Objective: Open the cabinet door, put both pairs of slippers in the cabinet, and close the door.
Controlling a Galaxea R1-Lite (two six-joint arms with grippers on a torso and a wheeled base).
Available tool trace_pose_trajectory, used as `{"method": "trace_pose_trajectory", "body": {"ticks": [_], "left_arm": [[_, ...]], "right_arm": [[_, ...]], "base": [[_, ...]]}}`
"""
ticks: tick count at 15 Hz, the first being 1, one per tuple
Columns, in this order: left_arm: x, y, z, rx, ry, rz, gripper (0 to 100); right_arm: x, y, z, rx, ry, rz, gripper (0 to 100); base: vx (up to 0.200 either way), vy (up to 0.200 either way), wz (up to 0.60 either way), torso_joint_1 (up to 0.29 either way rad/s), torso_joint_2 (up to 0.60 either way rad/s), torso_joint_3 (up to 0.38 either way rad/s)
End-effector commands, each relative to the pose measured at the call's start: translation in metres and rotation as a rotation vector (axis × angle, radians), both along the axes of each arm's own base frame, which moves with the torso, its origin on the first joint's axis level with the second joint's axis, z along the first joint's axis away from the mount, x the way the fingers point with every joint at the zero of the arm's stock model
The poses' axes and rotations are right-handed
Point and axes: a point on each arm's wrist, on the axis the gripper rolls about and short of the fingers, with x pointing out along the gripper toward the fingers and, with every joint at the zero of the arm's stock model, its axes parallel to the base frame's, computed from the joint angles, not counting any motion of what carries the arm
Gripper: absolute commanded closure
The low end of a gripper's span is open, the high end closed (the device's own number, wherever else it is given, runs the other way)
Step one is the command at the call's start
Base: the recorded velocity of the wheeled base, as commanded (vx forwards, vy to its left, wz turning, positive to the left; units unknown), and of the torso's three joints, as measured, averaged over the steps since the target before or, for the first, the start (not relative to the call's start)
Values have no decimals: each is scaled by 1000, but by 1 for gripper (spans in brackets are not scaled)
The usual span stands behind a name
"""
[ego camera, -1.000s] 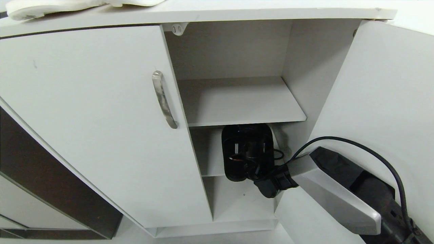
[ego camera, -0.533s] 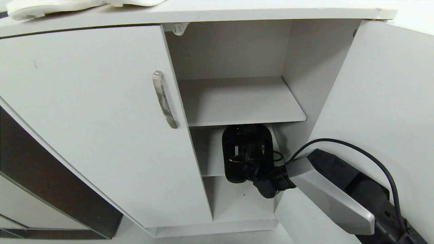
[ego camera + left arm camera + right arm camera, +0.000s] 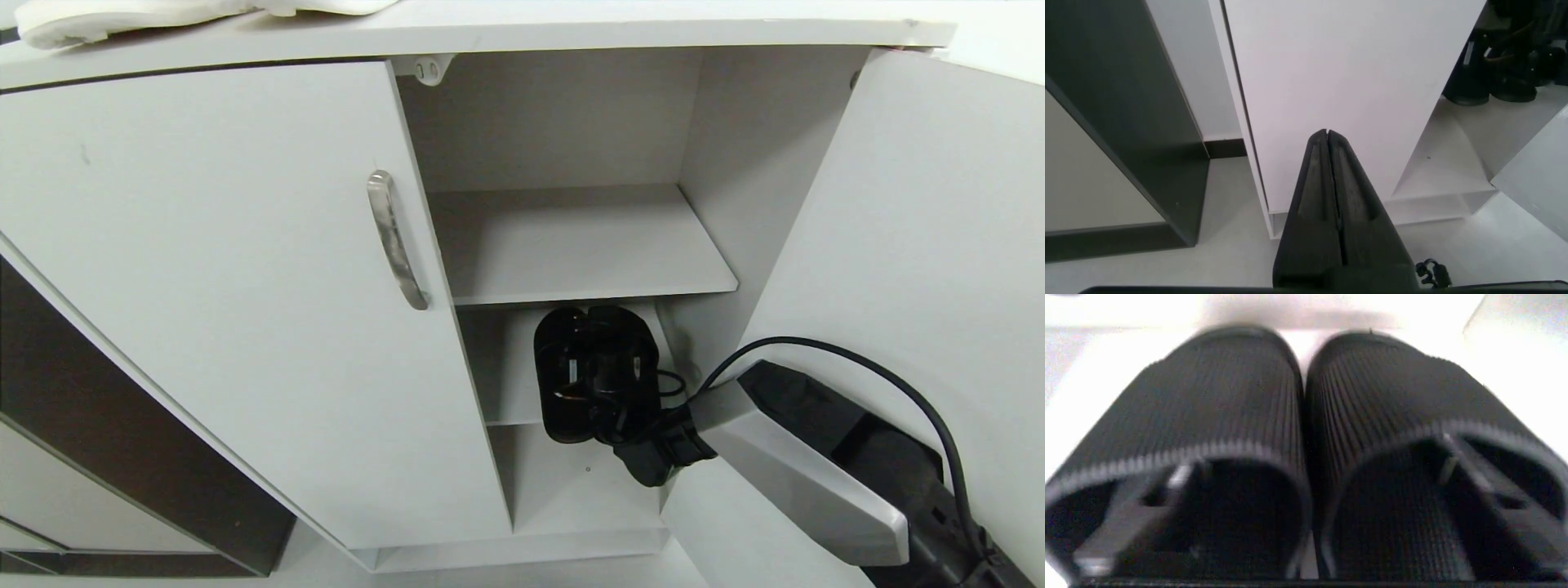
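The cabinet's right door (image 3: pixel 922 245) stands open and its left door (image 3: pixel 204 278) is closed. A pair of black slippers (image 3: pixel 594 371) lies side by side, toes inward, in the middle compartment under the upper shelf (image 3: pixel 571 245). My right gripper (image 3: pixel 600 392) is at their heel end. In the right wrist view it (image 3: pixel 1310 469) is open, with one finger in each slipper (image 3: pixel 1217 400). My left gripper (image 3: pixel 1327 135) is shut and holds nothing, low in front of the closed door. The black slippers (image 3: pixel 1503 57) show in that view too.
A white soft thing (image 3: pixel 163 16), possibly the other slippers, lies on the cabinet top at the far left. The left door carries a metal handle (image 3: pixel 396 241). A dark panel (image 3: pixel 98 425) stands left of the cabinet. The bottom compartment (image 3: pixel 580 482) holds nothing.
The black slippers have shifted slightly outward from under the upper shelf, and their two toes now show apart. My right arm has drawn back a little.
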Motion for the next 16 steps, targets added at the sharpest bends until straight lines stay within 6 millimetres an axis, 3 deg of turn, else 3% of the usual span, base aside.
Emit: {"method": "trace_pose_trajectory", "body": {"ticks": [1,4,5,7,11,16], "left_arm": [[0,0,0,0,1,0,100],[0,0,0,0,1,0,100],[0,0,0,-1,1,0,100],[0,0,0,-3,1,0,100],[0,0,0,-3,1,0,100],[0,0,0,-4,1,-2,100]], "right_arm": [[-23,-5,12,5,-9,19,0],[-56,-12,26,15,-22,53,0],[-82,-17,29,6,-11,82,0],[-113,-27,27,-18,15,116,0],[-122,-34,23,-23,20,120,0],[-123,-34,21,-28,26,123,0]], "base": [[0,0,0,0,0,0],[0,0,0,0,0,0],[0,0,0,0,0,0],[0,0,0,0,0,0],[0,0,0,0,0,0],[-200,0,0,-1,0,2]]}}
